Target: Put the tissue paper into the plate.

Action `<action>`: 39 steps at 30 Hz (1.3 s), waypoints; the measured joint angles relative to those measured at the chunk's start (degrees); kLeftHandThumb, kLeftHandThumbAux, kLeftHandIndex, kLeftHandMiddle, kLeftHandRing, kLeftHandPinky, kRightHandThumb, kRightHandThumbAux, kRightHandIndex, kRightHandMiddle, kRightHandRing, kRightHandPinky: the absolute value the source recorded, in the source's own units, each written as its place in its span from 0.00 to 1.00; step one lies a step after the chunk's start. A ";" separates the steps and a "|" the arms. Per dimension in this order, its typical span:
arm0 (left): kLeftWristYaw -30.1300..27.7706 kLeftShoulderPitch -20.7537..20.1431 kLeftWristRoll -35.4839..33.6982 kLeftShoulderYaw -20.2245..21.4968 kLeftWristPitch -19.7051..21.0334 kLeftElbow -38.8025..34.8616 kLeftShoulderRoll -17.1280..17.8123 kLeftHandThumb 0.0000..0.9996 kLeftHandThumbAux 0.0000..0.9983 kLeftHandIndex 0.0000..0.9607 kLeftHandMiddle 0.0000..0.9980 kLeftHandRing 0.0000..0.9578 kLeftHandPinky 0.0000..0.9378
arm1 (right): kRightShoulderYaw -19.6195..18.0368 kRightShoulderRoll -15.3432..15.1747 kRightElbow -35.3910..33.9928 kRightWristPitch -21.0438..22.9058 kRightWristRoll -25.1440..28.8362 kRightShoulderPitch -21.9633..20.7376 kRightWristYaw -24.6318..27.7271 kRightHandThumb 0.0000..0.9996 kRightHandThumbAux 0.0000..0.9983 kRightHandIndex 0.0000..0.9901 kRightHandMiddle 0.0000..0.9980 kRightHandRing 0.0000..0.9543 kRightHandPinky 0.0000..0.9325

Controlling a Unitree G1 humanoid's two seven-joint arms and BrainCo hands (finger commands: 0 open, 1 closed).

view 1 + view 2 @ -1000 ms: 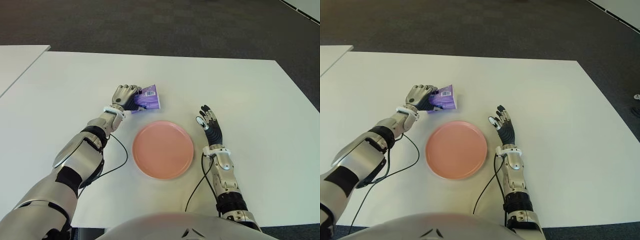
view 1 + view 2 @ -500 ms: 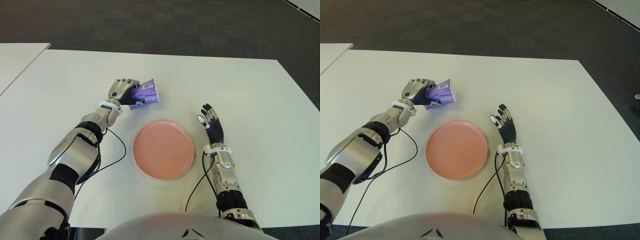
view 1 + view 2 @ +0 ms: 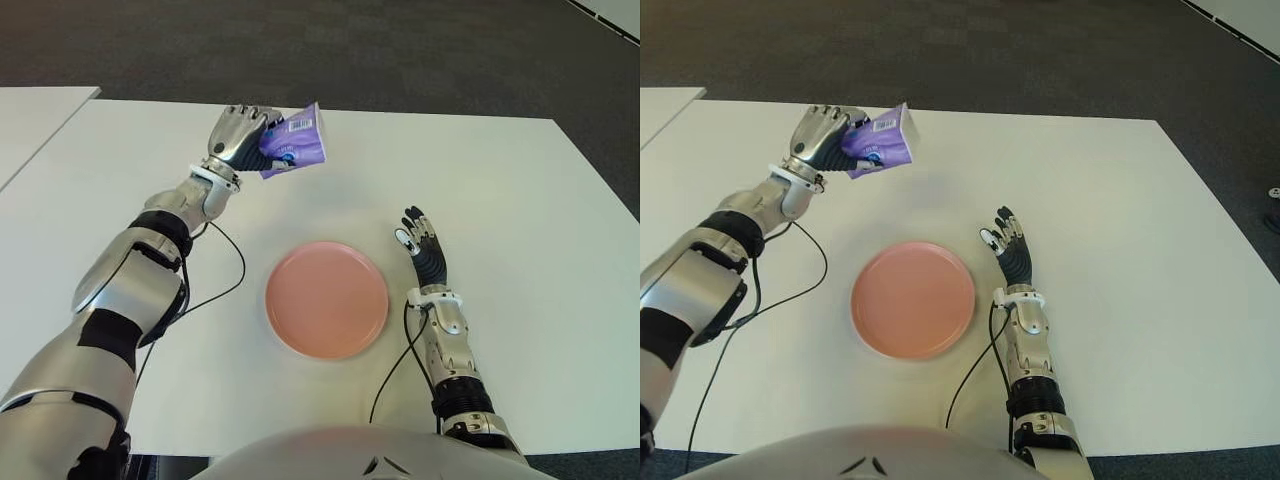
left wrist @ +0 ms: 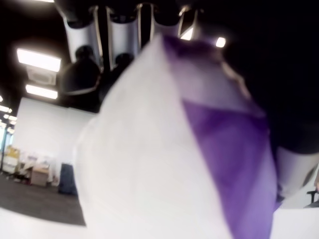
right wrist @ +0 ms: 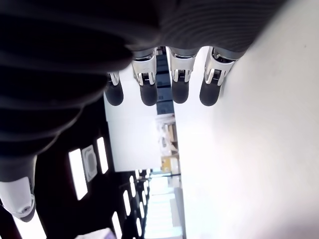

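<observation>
From the eye views, the left hand [image 3: 238, 135] has lifted the purple plastic-wrapped tissue pack [image 3: 293, 143] clear of the white table [image 3: 520, 200], so carrying it to the round pink plate [image 3: 327, 298] comes next. Its wrist view is filled with the pack, fingers [image 4: 124, 35] wrapped round it. The right wrist view shows the right hand [image 3: 1008, 246], beside the plate's right edge, with fingers straight and holding nothing.

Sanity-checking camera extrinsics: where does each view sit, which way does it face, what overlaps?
Left eye: head, facing down at the white table; both arms, left hand gripping the purple tissue pack, round pink plate below.
Right eye: same scene, slightly offset; right hand open beside the plate.
Left wrist: close on its own fingers around the pack.
Right wrist: along its straight fingers, table alongside.
Shared: both eyes and left wrist see the pack.
</observation>
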 measured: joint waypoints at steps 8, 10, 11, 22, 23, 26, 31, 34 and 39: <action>0.47 -0.14 0.87 0.00 -4.99 -6.45 2.60 0.85 0.66 0.44 0.56 0.86 0.87 | 0.11 -0.02 0.01 -0.01 -0.28 0.00 -0.36 0.57 0.57 0.04 0.02 0.01 0.05; 0.54 0.17 1.08 0.04 -5.84 -8.22 3.08 0.85 0.66 0.44 0.56 0.86 0.87 | 0.21 -0.04 0.01 -0.01 -0.38 -0.01 -0.56 0.56 0.57 0.04 0.02 0.01 0.05; 0.54 0.47 1.17 0.08 -6.39 -9.46 3.35 0.85 0.66 0.44 0.56 0.86 0.88 | 0.25 -0.05 0.01 -0.01 -0.41 -0.01 -0.62 0.56 0.57 0.04 0.03 0.01 0.05; -4.50 5.87 -0.20 3.24 -16.13 -23.87 5.94 0.77 0.69 0.46 0.77 0.89 0.90 | 0.68 0.01 -0.07 0.00 -0.67 -0.07 -1.19 0.55 0.57 0.03 0.03 0.01 0.05; -5.65 6.74 -0.50 3.75 -16.71 -25.60 6.12 0.76 0.69 0.46 0.79 0.89 0.91 | 0.75 0.02 -0.07 0.00 -0.71 -0.07 -1.29 0.55 0.57 0.02 0.02 0.01 0.05; -9.08 9.53 -1.60 4.65 -18.83 -30.54 6.67 0.74 0.70 0.46 0.86 0.90 0.92 | 0.88 0.07 -0.10 0.01 -0.82 -0.04 -1.58 0.55 0.57 0.02 0.03 0.02 0.05; -14.32 13.59 -2.15 5.38 -21.38 -36.03 7.19 0.73 0.70 0.46 0.87 0.90 0.91 | 0.94 0.13 -0.12 0.01 -0.83 0.02 -1.77 0.55 0.57 0.02 0.02 0.01 0.05; -16.74 15.96 -2.05 6.12 -22.05 -38.78 7.41 0.74 0.70 0.46 0.86 0.90 0.91 | 0.96 0.14 -0.12 0.01 -0.83 0.03 -1.88 0.55 0.58 0.02 0.02 0.01 0.05; -17.45 21.36 0.98 6.69 -22.12 -43.06 7.71 0.74 0.70 0.46 0.85 0.89 0.91 | 0.99 0.21 -0.12 0.02 -0.81 -0.01 -1.96 0.55 0.58 0.02 0.02 0.01 0.05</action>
